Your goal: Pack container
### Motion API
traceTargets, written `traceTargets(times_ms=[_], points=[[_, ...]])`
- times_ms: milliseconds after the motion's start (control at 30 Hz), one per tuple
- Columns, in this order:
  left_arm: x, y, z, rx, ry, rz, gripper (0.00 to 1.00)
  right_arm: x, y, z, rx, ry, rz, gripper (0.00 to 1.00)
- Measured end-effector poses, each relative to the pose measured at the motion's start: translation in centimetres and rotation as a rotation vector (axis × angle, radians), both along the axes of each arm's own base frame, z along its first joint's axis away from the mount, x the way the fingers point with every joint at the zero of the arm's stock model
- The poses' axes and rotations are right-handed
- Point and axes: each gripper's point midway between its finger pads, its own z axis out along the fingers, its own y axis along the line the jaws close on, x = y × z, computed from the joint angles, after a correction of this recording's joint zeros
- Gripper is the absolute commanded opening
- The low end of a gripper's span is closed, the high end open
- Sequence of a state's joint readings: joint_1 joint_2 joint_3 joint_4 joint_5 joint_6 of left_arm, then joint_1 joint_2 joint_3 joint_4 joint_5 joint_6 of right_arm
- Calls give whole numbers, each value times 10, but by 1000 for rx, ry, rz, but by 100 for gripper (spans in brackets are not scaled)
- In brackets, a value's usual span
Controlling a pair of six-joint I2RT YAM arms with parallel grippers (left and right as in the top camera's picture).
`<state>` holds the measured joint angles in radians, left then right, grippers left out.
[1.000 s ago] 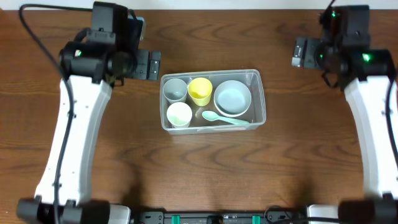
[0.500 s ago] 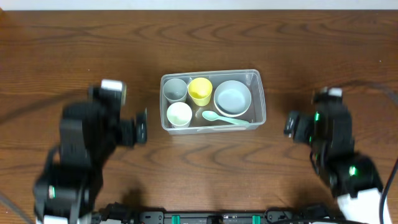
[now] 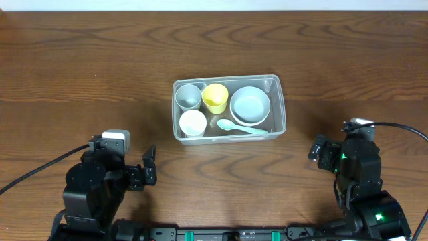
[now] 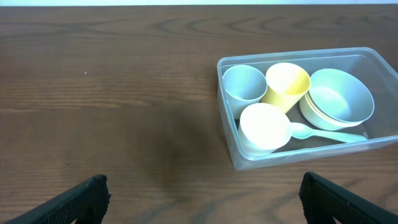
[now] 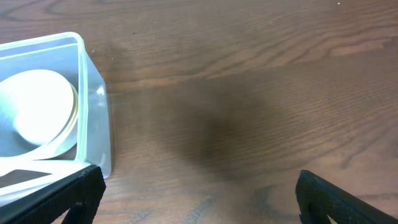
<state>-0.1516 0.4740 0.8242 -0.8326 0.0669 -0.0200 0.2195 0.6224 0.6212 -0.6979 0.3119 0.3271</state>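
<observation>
Left fingers apart, empty; right fingers apart, empty. Container mid-frame holds cups, bowl, spoon. Packing looks done; next move likely just idle hold.

the container sits mid-table. inside it, the corner cup stands at the far left, the middle cup just to its right, and the near cup in the near-left corner. the bowl fills the right end. the spoon lies along the near wall. the left gripper is near-left of the container and the right gripper near-right, both well apart from it.
</observation>
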Motion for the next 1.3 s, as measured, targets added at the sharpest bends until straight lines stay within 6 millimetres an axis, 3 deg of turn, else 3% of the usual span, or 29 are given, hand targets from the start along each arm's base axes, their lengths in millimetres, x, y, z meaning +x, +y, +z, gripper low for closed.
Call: traceTargets(times_ms=[433, 600, 833, 1067, 1300], points=[[0, 0, 0, -5, 1, 3, 98, 0, 0, 0, 1, 0, -2, 99], [0, 0, 0, -5, 1, 3, 98, -12, -2, -9, 0, 41, 3, 99], [0, 0, 0, -5, 2, 3, 98, -8, -1, 22, 66, -280, 47, 99], [0, 0, -1, -5, 3, 3, 98, 2, 8, 22, 65, -580, 138, 99], [0, 0, -1, -4, 5, 3, 98, 7, 13, 30, -5, -768, 194, 99]])
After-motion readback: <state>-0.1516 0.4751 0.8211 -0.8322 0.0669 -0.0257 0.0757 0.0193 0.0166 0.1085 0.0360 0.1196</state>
